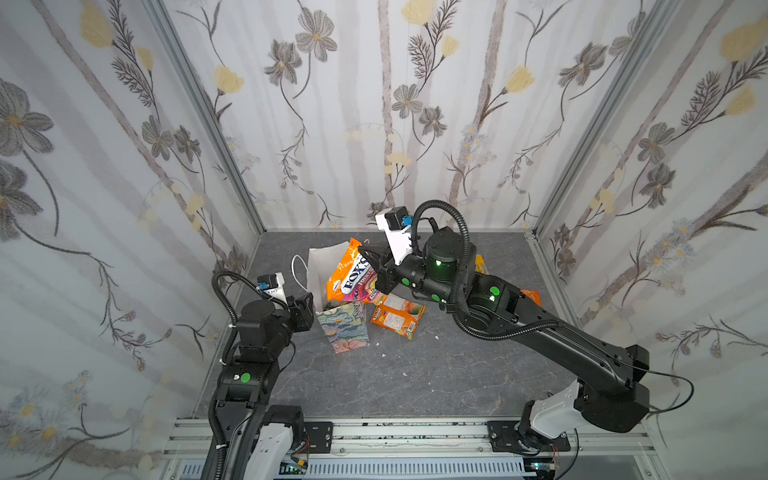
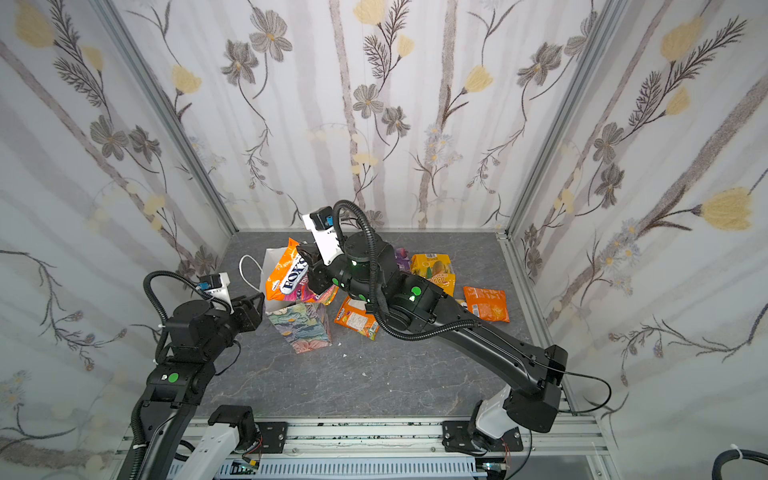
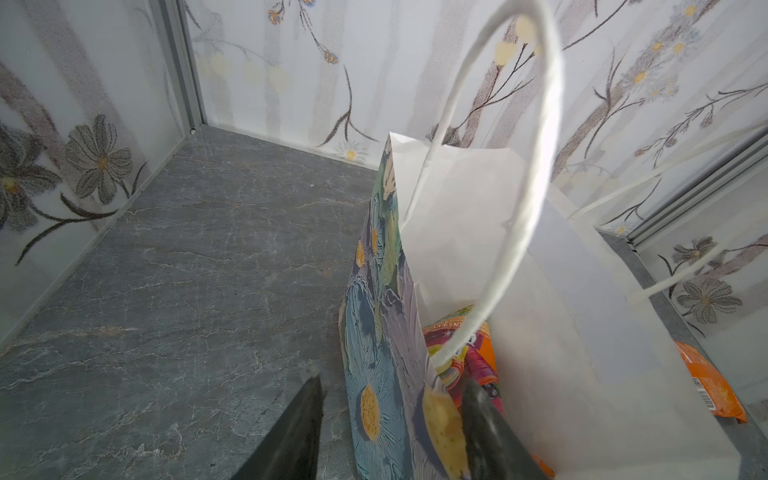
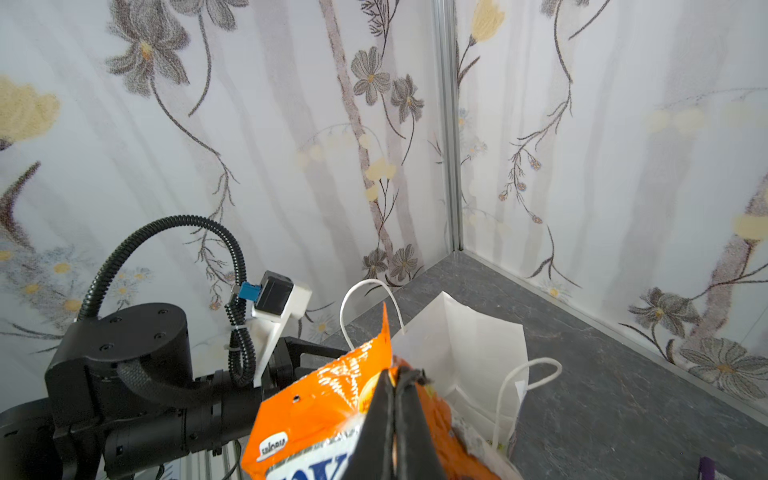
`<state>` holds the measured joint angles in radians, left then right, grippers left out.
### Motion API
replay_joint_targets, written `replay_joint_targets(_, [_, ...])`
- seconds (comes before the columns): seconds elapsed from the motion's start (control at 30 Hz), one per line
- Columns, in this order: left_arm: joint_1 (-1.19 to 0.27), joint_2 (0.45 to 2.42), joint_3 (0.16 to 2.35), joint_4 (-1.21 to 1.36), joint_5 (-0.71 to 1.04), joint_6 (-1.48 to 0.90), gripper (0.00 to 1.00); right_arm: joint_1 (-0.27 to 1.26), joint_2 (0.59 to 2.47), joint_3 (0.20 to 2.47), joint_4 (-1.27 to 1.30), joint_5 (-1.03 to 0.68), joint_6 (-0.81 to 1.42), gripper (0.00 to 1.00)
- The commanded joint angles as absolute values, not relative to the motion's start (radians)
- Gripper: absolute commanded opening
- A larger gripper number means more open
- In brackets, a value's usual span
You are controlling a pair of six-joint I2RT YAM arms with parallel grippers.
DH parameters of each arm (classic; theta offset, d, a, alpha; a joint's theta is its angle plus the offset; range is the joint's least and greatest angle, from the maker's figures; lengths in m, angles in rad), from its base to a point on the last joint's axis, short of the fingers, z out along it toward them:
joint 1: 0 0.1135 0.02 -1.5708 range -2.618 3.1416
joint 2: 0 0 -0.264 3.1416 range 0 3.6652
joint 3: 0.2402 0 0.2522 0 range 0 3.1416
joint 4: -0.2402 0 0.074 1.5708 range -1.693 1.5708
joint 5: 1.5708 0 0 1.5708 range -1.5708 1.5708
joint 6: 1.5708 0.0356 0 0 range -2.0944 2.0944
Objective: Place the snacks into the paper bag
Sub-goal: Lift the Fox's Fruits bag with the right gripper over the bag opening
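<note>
The paper bag (image 1: 345,328) (image 2: 303,328) stands open, floral outside and white inside (image 3: 457,228) (image 4: 469,345). My right gripper (image 1: 368,255) (image 2: 305,253) (image 4: 395,374) is shut on the top edge of an orange FOX'S snack packet (image 1: 349,274) (image 2: 286,276) (image 4: 324,407). The packet hangs over the bag's mouth with its lower end still above the rim. A colourful packet end (image 3: 473,353) shows inside the bag. My left gripper (image 1: 307,307) (image 2: 253,307) (image 3: 395,380) straddles the bag's left side wall, one finger outside and one inside, jaws apart.
More snacks lie on the grey floor right of the bag: an orange packet (image 1: 397,316) (image 2: 357,318), a yellow one (image 2: 432,268), another orange one (image 2: 486,303) (image 3: 706,382) and a purple one (image 2: 402,254). Wallpapered walls close in the back and both sides.
</note>
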<state>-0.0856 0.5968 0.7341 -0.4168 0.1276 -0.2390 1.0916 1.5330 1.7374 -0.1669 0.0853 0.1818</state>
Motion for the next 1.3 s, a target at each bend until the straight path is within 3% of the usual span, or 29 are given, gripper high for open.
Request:
replay_joint_targets(0.0, [-0.086,0.597,0.732,-0.399,0.123,-0.238,0.53,1.104,1.581,1.798,-0.064,0.075,0.179,0.0])
replay_joint_targets(0.8, [-0.086,0.591,0.733,-0.405,0.105,-0.238,0.53,1.096,2.001,2.203,-0.022,0.233,0.089,0.0])
replay_joint_targets(1.27, [-0.086,0.598,0.733,-0.411,0.08,-0.249,0.56,1.026,2.046,2.223,-0.083,0.234,0.074,0.0])
